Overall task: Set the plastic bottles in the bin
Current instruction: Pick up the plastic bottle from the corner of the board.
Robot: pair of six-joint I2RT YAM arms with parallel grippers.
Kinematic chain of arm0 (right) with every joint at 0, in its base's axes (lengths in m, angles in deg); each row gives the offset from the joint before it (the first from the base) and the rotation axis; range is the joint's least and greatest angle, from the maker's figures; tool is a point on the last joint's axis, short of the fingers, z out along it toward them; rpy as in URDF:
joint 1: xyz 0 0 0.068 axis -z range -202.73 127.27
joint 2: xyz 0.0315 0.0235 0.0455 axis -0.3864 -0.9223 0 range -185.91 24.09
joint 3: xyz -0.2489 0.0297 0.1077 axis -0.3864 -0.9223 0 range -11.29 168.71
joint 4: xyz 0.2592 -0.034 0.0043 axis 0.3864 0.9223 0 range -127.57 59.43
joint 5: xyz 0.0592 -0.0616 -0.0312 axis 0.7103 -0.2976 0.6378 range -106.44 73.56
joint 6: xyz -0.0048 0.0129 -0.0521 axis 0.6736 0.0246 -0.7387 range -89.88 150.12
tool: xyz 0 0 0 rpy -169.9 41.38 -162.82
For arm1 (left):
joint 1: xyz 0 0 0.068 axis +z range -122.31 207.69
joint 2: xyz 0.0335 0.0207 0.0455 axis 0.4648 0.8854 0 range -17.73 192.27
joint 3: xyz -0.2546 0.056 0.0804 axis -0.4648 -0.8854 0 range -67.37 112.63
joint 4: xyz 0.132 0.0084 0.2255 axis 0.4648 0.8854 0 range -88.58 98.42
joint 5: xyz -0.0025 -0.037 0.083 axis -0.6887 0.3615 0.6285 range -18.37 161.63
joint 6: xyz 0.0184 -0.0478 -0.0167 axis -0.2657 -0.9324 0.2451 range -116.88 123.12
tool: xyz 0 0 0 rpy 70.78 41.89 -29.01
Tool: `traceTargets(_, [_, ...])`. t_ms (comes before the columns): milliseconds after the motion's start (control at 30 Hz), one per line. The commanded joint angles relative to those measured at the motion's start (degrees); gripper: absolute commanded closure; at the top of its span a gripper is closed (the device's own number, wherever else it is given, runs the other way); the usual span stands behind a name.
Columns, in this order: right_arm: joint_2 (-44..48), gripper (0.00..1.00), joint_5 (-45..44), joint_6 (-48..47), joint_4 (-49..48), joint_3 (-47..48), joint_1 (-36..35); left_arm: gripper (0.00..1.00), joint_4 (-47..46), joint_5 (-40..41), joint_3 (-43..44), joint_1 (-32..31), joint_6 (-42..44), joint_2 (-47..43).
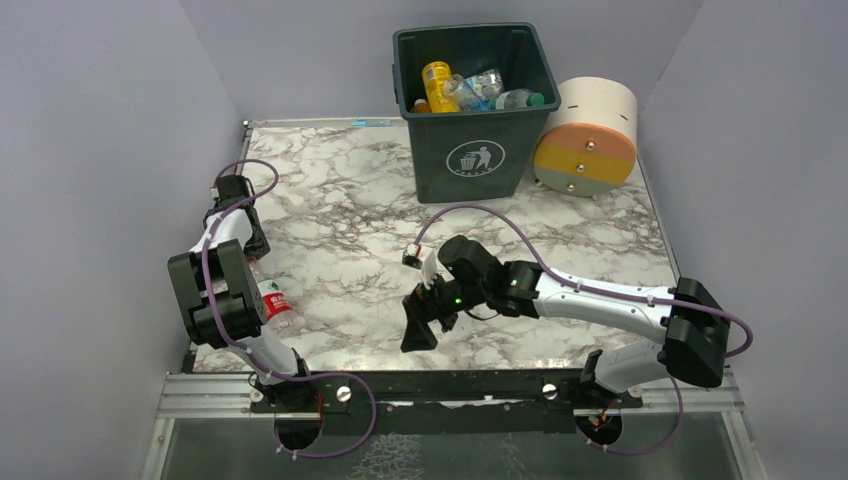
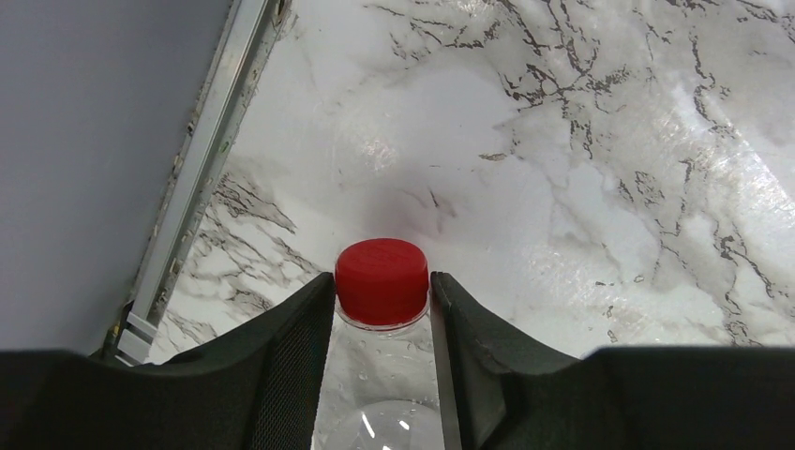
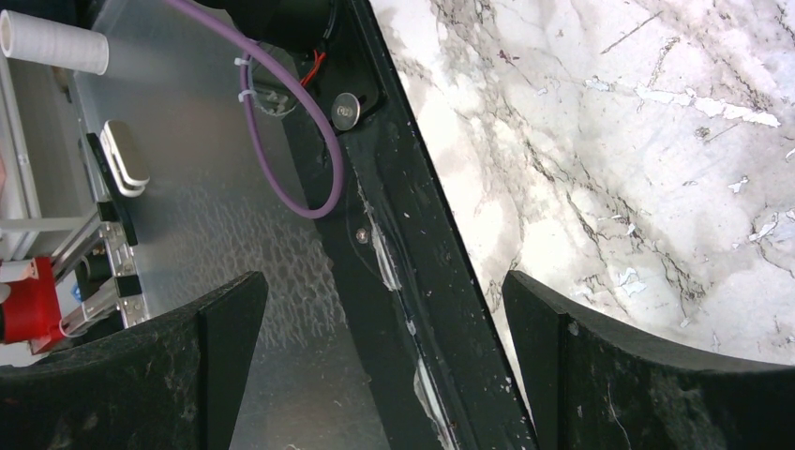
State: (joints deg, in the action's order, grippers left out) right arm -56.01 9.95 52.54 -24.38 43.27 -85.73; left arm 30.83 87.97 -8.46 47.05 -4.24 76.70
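Looking at the top view: dark green bin (image 1: 470, 165) stands at the far edge of the marble table (image 1: 340, 230), with a white litter symbol (image 1: 474, 158) printed on its front and no other writing. Several plastic bottles (image 1: 480, 90) are already inside, one of them yellow-orange (image 1: 436, 82); their labels are too small to read. A cream-and-orange cylinder (image 1: 590, 135) lies just beside the bin on the right. The left arm (image 1: 215, 285) is folded low at the table's left edge over a clear bottle (image 1: 277, 303) lying on the marble, well apart from the bin; its red label has white print too small to read. The right gripper (image 1: 425, 325) hangs near the table's front edge with nothing in it. Left wrist view: left gripper (image 2: 382, 279) is part open around that clear bottle, one finger on each side just under the red cap (image 2: 382, 272); the cap is plain, with no text showing. Right wrist view: the jaws are spread wide and empty above the black front rail (image 3: 412, 272), with a purple cable (image 3: 281, 122) and a metal plate (image 3: 216, 234) to the left.
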Motion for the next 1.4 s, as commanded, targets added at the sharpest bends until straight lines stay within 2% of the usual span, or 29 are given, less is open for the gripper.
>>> traceTargets(0, [-0.54,0.01,0.7,-0.48,-0.27,0.81,-0.18,0.55,0.11,-0.14,1.58,-0.35,-0.87,0.11])
traceTargets(300, [-0.69,0.01,0.55,-0.32,-0.4,0.57,-0.18,0.57,-0.2,-1.71,2.79,-0.36,-1.4,1.63])
traceTargets(467, [-0.92,0.01,0.48,-0.35,-0.46,0.5,-0.15,0.53,-0.83,-2.12,2.55,-0.32,-1.95,2.3])
traceTargets(633, [-1.43,0.01,0.57,-0.41,-0.59,0.67,-0.19,0.63,-1.06,-4.22,3.06,-0.37,-2.56,1.26])
traceTargets(767, [-1.75,0.01,0.58,-0.39,-0.66,1.07,-0.17,0.7,-0.99,-7.15,4.36,-0.37,-3.44,-0.29])
traceTargets(1067, [-1.6,0.0,0.07,0.06,-0.86,0.65,-0.18,0.71,-0.74,-13.52,6.64,-0.37,-6.07,-5.87])
traceTargets(1367, [-1.53,0.01,-1.42,0.99,-1.59,1.29,-0.18,0.71,-0.76,-22.14,8.93,-0.49,-7.37,-6.85])
